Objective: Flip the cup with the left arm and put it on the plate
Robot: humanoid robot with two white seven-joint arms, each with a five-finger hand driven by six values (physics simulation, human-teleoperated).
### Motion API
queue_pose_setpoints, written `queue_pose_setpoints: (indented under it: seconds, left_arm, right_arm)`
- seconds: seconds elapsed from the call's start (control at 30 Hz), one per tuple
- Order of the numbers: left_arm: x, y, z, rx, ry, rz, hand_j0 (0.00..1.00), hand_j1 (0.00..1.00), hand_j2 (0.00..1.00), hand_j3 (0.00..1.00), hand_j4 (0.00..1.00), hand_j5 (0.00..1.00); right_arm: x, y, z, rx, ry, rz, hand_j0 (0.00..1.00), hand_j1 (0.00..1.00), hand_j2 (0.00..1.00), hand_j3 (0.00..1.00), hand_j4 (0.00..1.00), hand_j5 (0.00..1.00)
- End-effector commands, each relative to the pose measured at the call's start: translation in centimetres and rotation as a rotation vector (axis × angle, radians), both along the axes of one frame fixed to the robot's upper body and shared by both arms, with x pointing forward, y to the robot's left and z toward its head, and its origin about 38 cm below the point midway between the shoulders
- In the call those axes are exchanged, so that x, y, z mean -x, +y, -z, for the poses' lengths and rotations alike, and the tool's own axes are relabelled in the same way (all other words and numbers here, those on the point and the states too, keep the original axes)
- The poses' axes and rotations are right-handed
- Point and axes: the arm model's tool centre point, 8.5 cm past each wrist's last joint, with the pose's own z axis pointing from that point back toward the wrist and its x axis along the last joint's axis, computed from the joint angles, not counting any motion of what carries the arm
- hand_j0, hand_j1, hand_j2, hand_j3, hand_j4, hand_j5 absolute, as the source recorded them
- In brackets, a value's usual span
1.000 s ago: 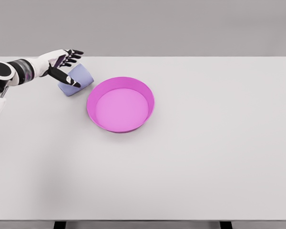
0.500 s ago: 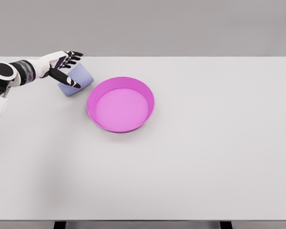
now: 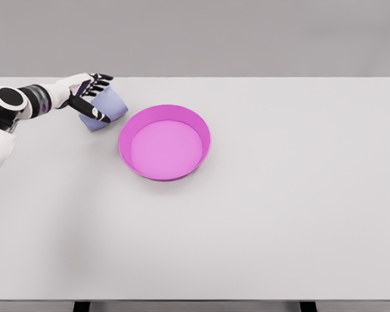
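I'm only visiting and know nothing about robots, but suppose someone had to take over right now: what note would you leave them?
Left robot hand: fingers spread around the lavender cup, grip not yet closed.
Right robot hand: out of view.
Cup: on the table, left of the pink plate, tilted.
Plate: holds nothing.
Done: hand has reached the cup.
Left: grasp, flip, set it on the plate.

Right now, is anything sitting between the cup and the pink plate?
No. In the head view only a narrow strip of bare table separates the cup from the plate. The left hand is at the cup's far-left side.
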Motion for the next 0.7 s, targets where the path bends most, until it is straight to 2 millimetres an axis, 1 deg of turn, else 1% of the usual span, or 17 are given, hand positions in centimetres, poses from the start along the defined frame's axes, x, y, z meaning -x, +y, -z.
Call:
queue_pose_setpoints:
  seconds: [0.0, 0.13, 0.17, 0.2, 0.33, 0.37, 0.43, 0.57, 0.6, 0.67]
  left_arm:
    - [-0.1, -0.28, 0.51, -0.008, 0.007, -0.002, 1.0, 1.0, 1.0, 1.0, 1.0, 1.0]
    - [-0.17, -0.61, 0.94, -0.004, 0.015, -0.003, 1.0, 1.0, 1.0, 1.0, 1.0, 1.0]
    - [-0.17, -0.52, 1.03, -0.004, 0.018, -0.006, 0.95, 0.95, 0.95, 0.95, 0.95, 0.95]
    - [-0.2, -0.65, 1.07, -0.003, 0.016, -0.006, 0.93, 0.93, 0.93, 0.93, 0.93, 0.93]
    - [-0.35, -0.49, 0.99, -0.004, -0.003, -0.027, 0.78, 0.78, 0.78, 0.78, 0.78, 0.78]
    - [-0.36, -0.38, 1.08, -0.004, -0.003, -0.032, 0.76, 0.76, 0.76, 0.76, 0.76, 0.76]
    - [-0.43, -0.36, 0.87, 0.004, -0.02, -0.022, 0.69, 0.69, 0.69, 0.69, 0.69, 0.69]
    - [-0.47, -0.48, 0.79, 0.011, -0.032, -0.01, 0.67, 0.67, 0.67, 0.67, 0.67, 0.67]
    - [-0.46, -0.15, 1.19, 0.011, -0.026, -0.015, 0.67, 0.67, 0.67, 0.67, 0.67, 0.67]
    - [-0.47, -0.16, 1.33, 0.01, -0.03, -0.009, 0.67, 0.67, 0.67, 0.67, 0.67, 0.67]
  right_arm:
    - [0.0, 0.0, 0.0, 0.0, 0.0, 0.0, 1.0, 1.0, 1.0, 1.0, 1.0, 1.0]
    - [0.0, 0.0, 0.0, 0.0, 0.0, 0.0, 1.0, 1.0, 1.0, 1.0, 1.0, 1.0]
    - [0.0, 0.0, 0.0, 0.0, 0.0, 0.0, 1.0, 1.0, 1.0, 1.0, 1.0, 1.0]
    - [0.0, 0.0, 0.0, 0.0, 0.0, 0.0, 1.0, 1.0, 1.0, 1.0, 1.0, 1.0]
    - [0.0, 0.0, 0.0, 0.0, 0.0, 0.0, 1.0, 1.0, 1.0, 1.0, 1.0, 1.0]
    - [0.0, 0.0, 0.0, 0.0, 0.0, 0.0, 1.0, 1.0, 1.0, 1.0, 1.0, 1.0]
    - [0.0, 0.0, 0.0, 0.0, 0.0, 0.0, 1.0, 1.0, 1.0, 1.0, 1.0, 1.0]
    - [0.0, 0.01, 0.0, 0.0, 0.0, 0.001, 1.0, 1.0, 1.0, 1.0, 1.0, 1.0]
    - [0.0, 0.0, 0.0, 0.0, 0.0, 0.0, 1.0, 1.0, 1.0, 1.0, 1.0, 1.0]
    - [0.0, 0.0, 0.0, 0.0, 0.0, 0.0, 1.0, 1.0, 1.0, 1.0, 1.0, 1.0]
